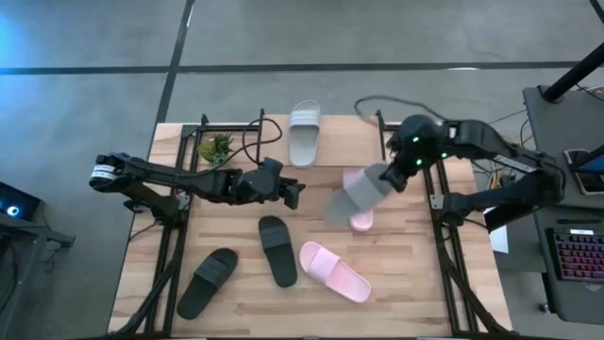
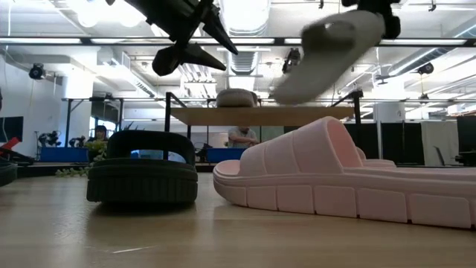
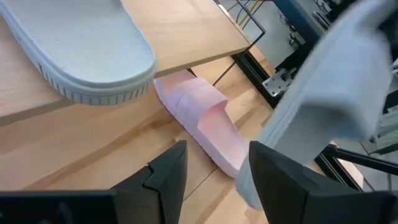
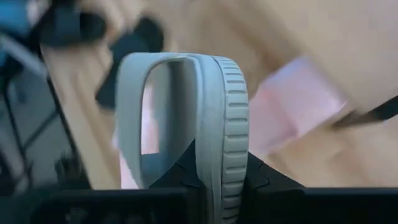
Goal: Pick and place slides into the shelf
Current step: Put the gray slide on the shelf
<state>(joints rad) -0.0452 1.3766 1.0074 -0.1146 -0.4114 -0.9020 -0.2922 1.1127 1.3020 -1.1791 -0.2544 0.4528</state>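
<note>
The right gripper point(image 1: 382, 179) has its fingers clamped on a light grey slide point(image 1: 357, 196), pinching the sole edge just beside the strap and carrying it in the air, clear of the bench point(image 1: 415, 293). The slide's long axis slants from the fingers down towards the near left, one end drooping over a pale pink slide point(image 1: 360, 210) lying partly under the shelf point(image 1: 330, 161). The shelf is just to the far left of this gripper, so the right arm looks best placed to deliver. Its mate, a second grey slide point(image 1: 304, 132), already lies on the shelf board, long axis running near to far. The left gripper point(image 1: 293, 194), fingers spread and empty, hovers above the bench near the shelf's near left corner. Two black slides point(image 1: 277, 249) and another pink slide point(image 1: 333, 272) remain on the near bench.
</note>
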